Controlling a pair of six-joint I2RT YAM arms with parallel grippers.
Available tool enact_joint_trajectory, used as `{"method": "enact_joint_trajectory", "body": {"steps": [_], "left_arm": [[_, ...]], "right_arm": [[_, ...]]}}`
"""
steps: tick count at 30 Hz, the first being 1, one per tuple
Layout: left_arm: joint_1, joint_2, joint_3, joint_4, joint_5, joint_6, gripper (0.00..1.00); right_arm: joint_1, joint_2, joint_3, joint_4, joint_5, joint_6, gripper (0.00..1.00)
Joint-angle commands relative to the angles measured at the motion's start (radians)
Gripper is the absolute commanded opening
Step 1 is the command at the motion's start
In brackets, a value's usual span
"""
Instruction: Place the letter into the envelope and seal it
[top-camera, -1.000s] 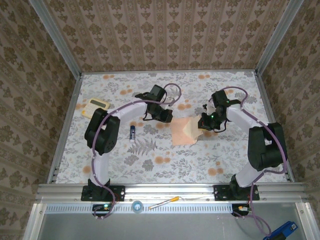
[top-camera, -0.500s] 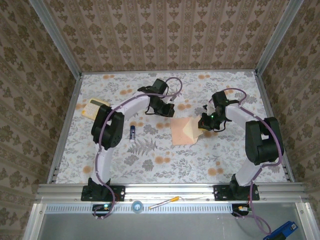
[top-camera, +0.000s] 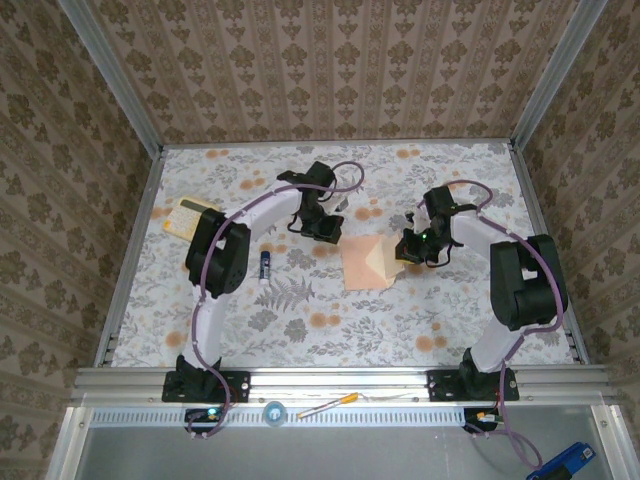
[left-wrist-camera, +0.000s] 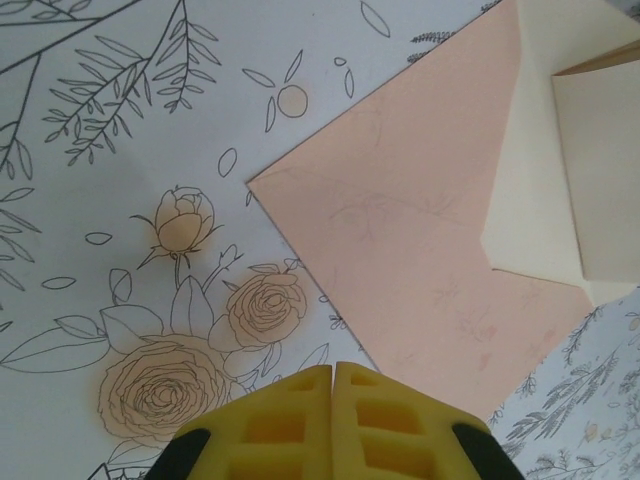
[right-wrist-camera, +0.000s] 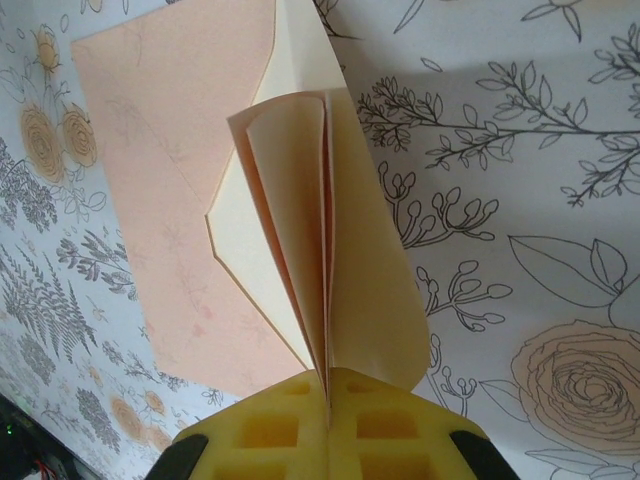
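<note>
- At the left of the table (top-camera: 450, 320), the left arm's (top-camera: 215, 265) elbow has swung right and slightly away from its base since a second ago, and it now covers the right edge of a tan card (top-camera: 184, 215).
- Its end effector, the left end effector (top-camera: 326, 230), has drawn a little back from the far-left corner of the envelope (top-camera: 356, 270). In the wrist view its yellow fingers (left-wrist-camera: 290, 410) are clenched together on nothing.
- The envelope lies where it lay before, mid-table between the two arms.
- The right arm's (top-camera: 525, 285) elbow has shifted slightly left. The right end effector (top-camera: 405, 247) stays at the envelope's right edge.
- The envelope lies flat with its salmon face up. Its long axis runs roughly near to far, a little tilted.
- The pale flap (left-wrist-camera: 520, 180) is on the envelope's right side, lifted off the table.
- The letter (right-wrist-camera: 295, 200) stands on edge as folded cream layers beside the flap, pinched in the clenched right end effector. I cannot tell whether the flap is pinched too.
- The table wears a pale cloth with drawn flowers and ferns. A small blue tube (top-camera: 265, 263) lies left of the envelope.
- Patterned brown walls (top-camera: 330, 70) enclose three sides. A pen (top-camera: 330, 404) lies on the metal rail (top-camera: 350, 380) at the near edge.
</note>
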Motion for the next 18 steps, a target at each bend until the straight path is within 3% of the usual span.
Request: {"method": "enact_joint_trajectory", "body": {"steps": [1,11,18], "left_arm": [[-0.021,0.016,0.008,-0.018,-0.023,0.031,0.0],[-0.045,0.03,-0.064,0.165,-0.034,-0.044,0.0],[-0.045,0.076,-0.043,0.191,-0.042,-0.046,0.0]], "right_arm": [[-0.004,-0.048,-0.022,-0.015,-0.017,0.018,0.0],[-0.003,-0.04,-0.048,0.035,-0.051,0.035,0.0],[-0.003,-0.035,-0.055,0.035,-0.054,0.041,0.0]]}}
